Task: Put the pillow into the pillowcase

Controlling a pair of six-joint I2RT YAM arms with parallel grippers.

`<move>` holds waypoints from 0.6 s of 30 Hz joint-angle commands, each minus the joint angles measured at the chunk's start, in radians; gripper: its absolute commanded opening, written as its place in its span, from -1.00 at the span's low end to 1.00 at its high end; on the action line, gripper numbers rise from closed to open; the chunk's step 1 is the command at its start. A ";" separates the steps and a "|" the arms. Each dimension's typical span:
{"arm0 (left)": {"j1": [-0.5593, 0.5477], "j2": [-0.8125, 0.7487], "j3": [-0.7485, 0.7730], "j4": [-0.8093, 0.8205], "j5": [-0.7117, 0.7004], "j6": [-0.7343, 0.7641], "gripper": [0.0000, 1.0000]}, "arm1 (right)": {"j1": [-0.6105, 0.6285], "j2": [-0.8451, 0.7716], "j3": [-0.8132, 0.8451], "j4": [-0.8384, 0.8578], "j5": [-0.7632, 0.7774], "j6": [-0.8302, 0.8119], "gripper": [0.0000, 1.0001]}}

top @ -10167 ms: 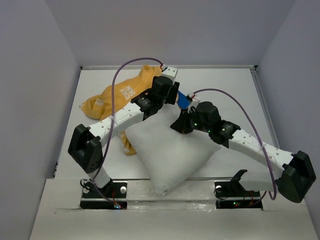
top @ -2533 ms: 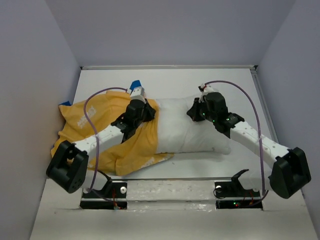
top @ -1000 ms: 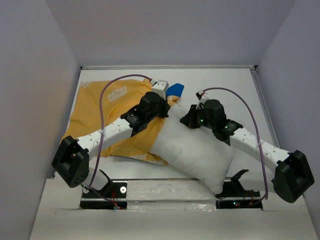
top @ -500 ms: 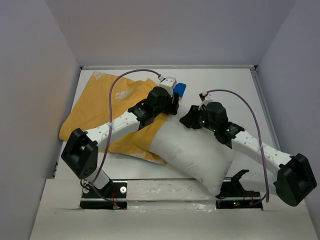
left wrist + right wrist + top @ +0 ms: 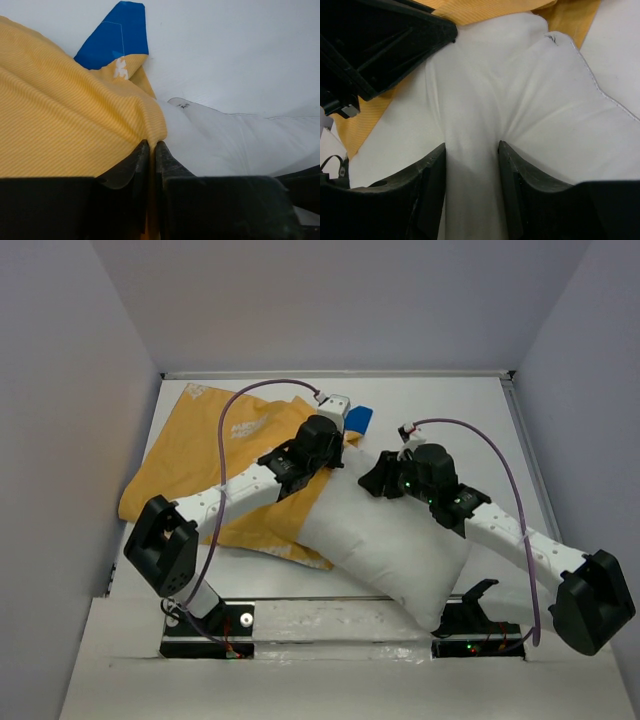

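Slippage risk: left gripper [image 5: 152,146] pinches pillowcase [image 5: 60,115] hem thinly at pillow [image 5: 225,145] corner; right gripper [image 5: 472,146] clamps pillow fold

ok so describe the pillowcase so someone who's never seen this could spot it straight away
On the white table, look to the left of the plump white pillow. The pillowcase is the flat cloth spread there, its right edge pinched by the left gripper. It is the only coloured cloth: yellow-orange with white lettering and one blue corner.
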 commanded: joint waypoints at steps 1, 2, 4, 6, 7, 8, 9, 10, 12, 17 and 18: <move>-0.001 -0.088 -0.020 0.091 -0.015 -0.019 -0.63 | 0.014 -0.001 0.018 -0.018 -0.025 -0.021 0.05; -0.001 -0.092 -0.024 0.101 -0.014 -0.027 -0.63 | 0.014 -0.004 0.020 -0.044 -0.025 -0.028 0.16; 0.002 -0.095 -0.025 0.114 -0.002 -0.035 -0.64 | 0.014 -0.004 0.035 -0.059 -0.028 -0.041 0.25; 0.005 -0.098 -0.025 0.129 0.003 -0.044 -0.68 | 0.014 0.007 0.050 -0.076 -0.034 -0.070 0.36; 0.006 -0.102 -0.025 0.141 0.005 -0.050 -0.70 | 0.014 0.010 0.072 -0.092 -0.036 -0.087 0.43; 0.006 -0.105 -0.025 0.141 0.003 -0.050 -0.71 | 0.014 0.013 0.081 -0.096 -0.039 -0.087 0.46; 0.006 -0.110 -0.027 0.155 0.002 -0.055 -0.73 | 0.014 0.016 0.092 -0.099 -0.041 -0.105 0.51; 0.009 -0.115 -0.028 0.163 0.000 -0.058 -0.76 | 0.014 0.025 0.119 -0.109 -0.042 -0.116 0.55; 0.014 -0.124 -0.033 0.175 0.008 -0.059 -0.84 | 0.014 0.046 0.148 -0.119 -0.053 -0.156 0.63; 0.032 -0.134 -0.043 0.187 0.063 -0.084 -1.00 | 0.014 0.143 0.272 -0.116 -0.158 -0.263 0.96; 0.039 -0.144 -0.050 0.202 0.115 -0.094 -1.00 | 0.014 0.171 0.290 -0.106 -0.187 -0.268 0.97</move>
